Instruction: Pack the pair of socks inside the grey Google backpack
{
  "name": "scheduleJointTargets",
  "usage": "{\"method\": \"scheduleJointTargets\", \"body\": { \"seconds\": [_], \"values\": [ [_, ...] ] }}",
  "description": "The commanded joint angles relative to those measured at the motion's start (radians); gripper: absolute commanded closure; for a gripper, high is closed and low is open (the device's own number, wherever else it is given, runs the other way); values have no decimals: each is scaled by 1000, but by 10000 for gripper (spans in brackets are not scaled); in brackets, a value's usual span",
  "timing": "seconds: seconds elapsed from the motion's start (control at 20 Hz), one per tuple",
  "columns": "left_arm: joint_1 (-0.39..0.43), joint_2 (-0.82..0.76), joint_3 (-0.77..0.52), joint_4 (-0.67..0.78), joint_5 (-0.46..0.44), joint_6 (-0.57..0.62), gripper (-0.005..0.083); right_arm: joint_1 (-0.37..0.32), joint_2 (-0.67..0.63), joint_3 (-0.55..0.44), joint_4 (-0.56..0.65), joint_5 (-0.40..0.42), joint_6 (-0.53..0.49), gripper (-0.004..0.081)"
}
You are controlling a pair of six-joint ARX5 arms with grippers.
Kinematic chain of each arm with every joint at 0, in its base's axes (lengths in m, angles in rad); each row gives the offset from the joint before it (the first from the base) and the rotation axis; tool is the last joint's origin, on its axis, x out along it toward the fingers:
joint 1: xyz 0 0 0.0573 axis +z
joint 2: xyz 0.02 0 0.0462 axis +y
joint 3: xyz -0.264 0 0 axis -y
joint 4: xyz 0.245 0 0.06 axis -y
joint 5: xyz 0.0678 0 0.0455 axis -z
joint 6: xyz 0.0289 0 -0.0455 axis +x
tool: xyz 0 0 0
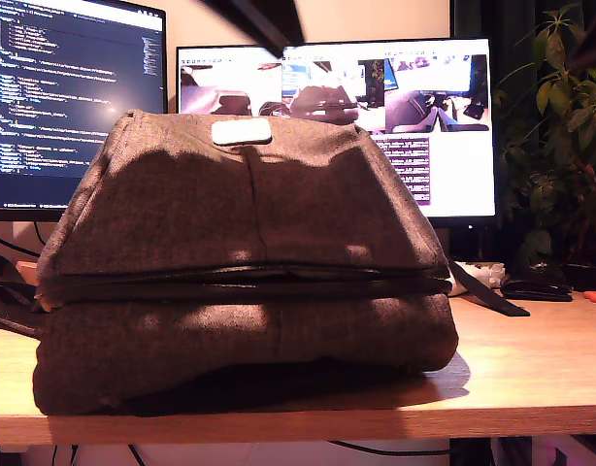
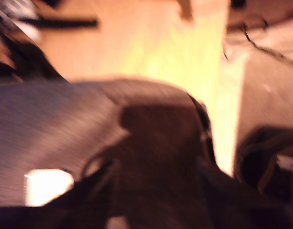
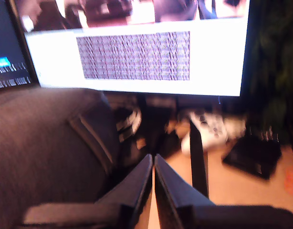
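across the exterior view, the grey backpack (image 1: 245,272) lies flat on the wooden tabletop (image 1: 531,359), filling most of the frame, its white patch (image 1: 242,132) near the top edge. two lit monitors (image 1: 444,126) stand behind it, a plant (image 1: 560,126) at the exterior view's right, and a black strap (image 1: 487,289) trails off toward that side. no socks show, and a dark gripper finger pokes in at the top edge.

from the first wrist view, blurred, the backpack (image 2: 65,138) lies below with its white patch (image 2: 47,186) bright; i cannot tell how my first gripper stands.

from the second wrist view, my second gripper (image 3: 153,164) has its fingers pressed together with only a thin slit between, holding nothing. the backpack (image 3: 41,148) lies beside it, a white gadget (image 3: 208,126) sits under the monitor (image 3: 137,52).
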Motion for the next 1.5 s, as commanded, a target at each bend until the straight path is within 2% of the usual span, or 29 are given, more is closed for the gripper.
{"method": "scheduleJointTargets", "body": {
  "seconds": [0.0, 0.15, 0.25, 0.3, 0.6, 1.0, 1.15, 1.45],
  "values": [
    [19, 8, 2, 37, -6, -1, 795, -1, 8, -3, -39, 2, 0, 781],
    [94, 8, 2, 113, -6, -16, 795, -1, 8, -3, -21, 3, 0, 781],
    [147, 8, 2, 171, -5, -16, 795, -2, 8, -3, 9, 13, -43, 781],
    [174, 8, 2, 193, -6, -71, 795, -3, 8, -3, 14, 14, -55, 781],
    [349, 8, -5, 268, -5, -117, 795, -61, -18, -3, 5, 10, -56, 781],
    [568, -58, -21, 299, 44, -190, 795, -164, -155, -3, -121, -3, -87, 781],
    [633, -127, -101, 349, 68, -202, 795, -185, -209, -3, -164, -30, -86, 781],
    [725, -327, -418, 576, 69, -280, 795, -185, -314, -3, -262, -55, -74, 781]
  ]
}}
